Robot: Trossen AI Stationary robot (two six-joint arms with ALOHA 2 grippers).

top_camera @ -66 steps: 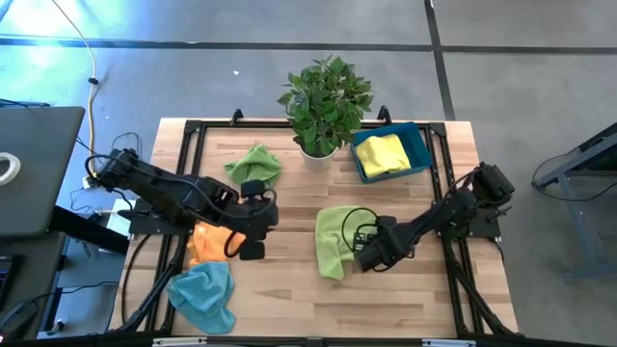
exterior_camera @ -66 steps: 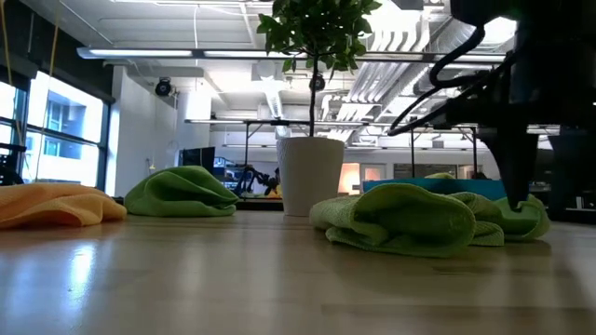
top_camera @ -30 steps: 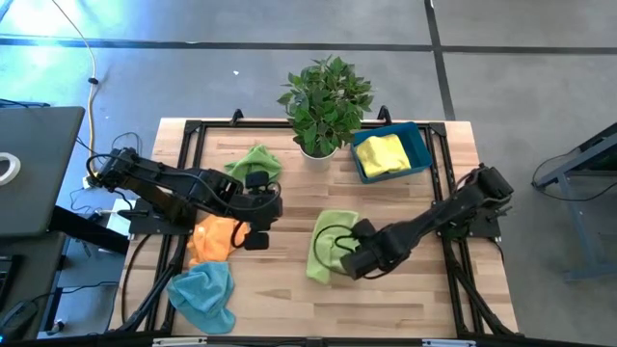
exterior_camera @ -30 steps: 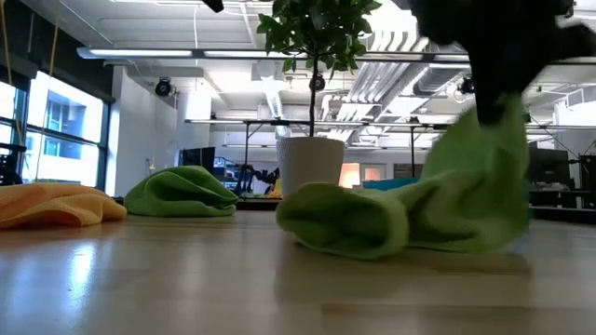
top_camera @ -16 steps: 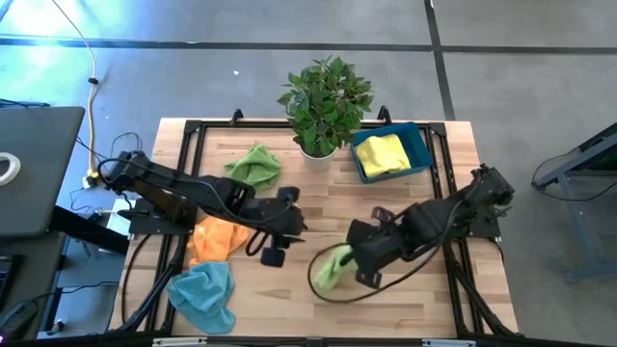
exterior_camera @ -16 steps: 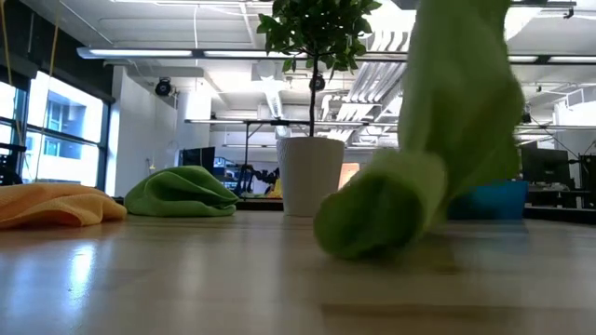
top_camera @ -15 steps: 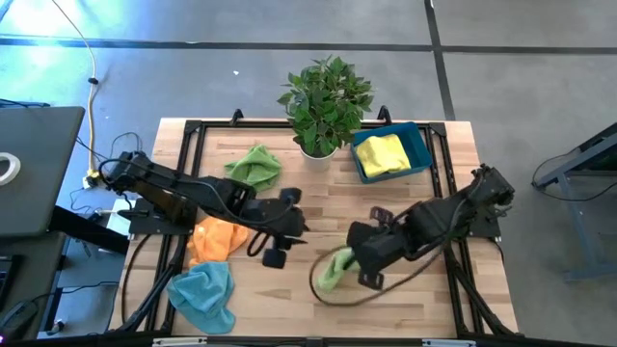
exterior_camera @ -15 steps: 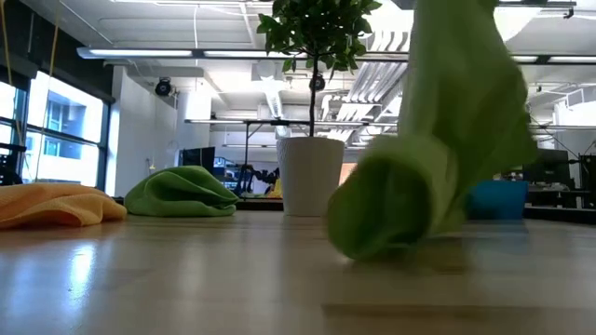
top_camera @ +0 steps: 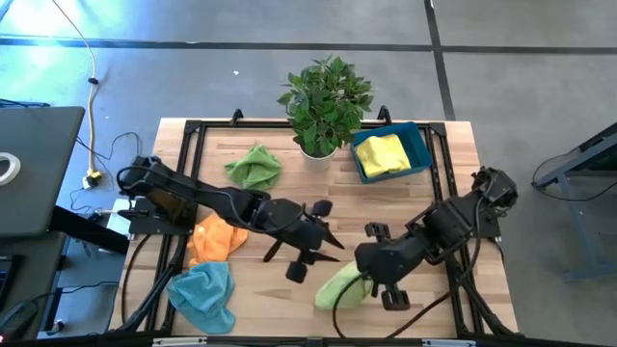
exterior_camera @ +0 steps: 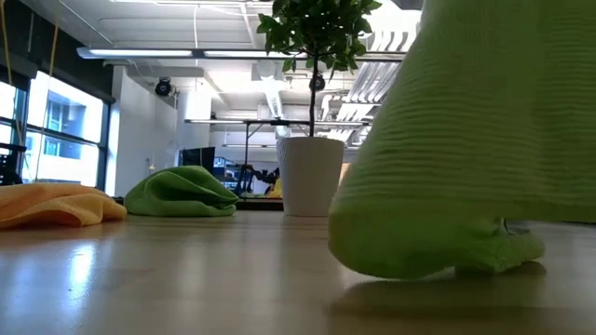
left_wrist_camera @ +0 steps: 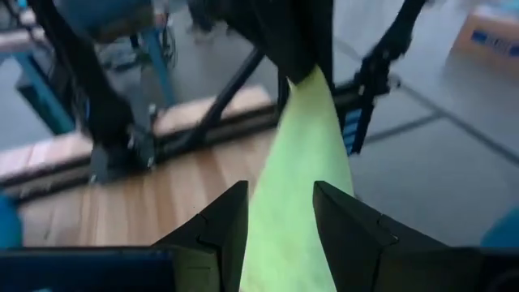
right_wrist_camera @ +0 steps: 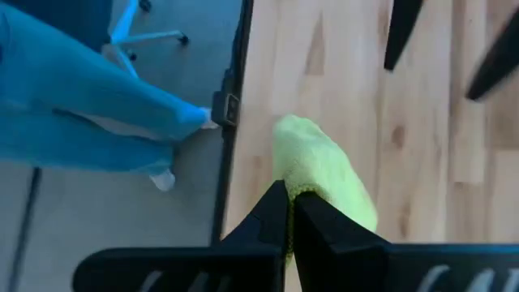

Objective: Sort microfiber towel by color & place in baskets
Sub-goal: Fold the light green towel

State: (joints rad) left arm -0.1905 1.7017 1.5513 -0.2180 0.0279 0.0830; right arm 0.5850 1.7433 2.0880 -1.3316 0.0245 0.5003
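Note:
A light green towel [top_camera: 340, 287] hangs from my right gripper [top_camera: 369, 273], which is shut on it over the table's near middle. In the low view this towel [exterior_camera: 466, 158] fills the right side. My left gripper [top_camera: 328, 246] is open and points level at the hanging towel [left_wrist_camera: 300, 162] from the left, a little short of it. The blue basket [top_camera: 416, 145] at the far right holds a yellow towel [top_camera: 381, 152]. A darker green towel [top_camera: 254, 166], an orange one [top_camera: 214, 238] and a blue one [top_camera: 202, 294] lie on the left half. My right gripper pinches the light green towel's bunched upper end [right_wrist_camera: 312, 193] between its two shut fingers, which slant down from the table's right side. The towel hangs slack below the fingers. Its lower end [exterior_camera: 438, 251] rests on the table.
A potted plant [top_camera: 325, 104] in a white pot [exterior_camera: 312, 172] stands at the far middle, left of the basket. Black frame rails [top_camera: 188, 145] run along the table's edges. Bare wood lies between the plant and the two grippers.
My right gripper has risen, rolled and shifted toward the near edge with the light green towel. The towel has gone from a heap on the table to hanging, only its lower end still down. My left gripper has moved right toward the towel and tipped up to nearly level.

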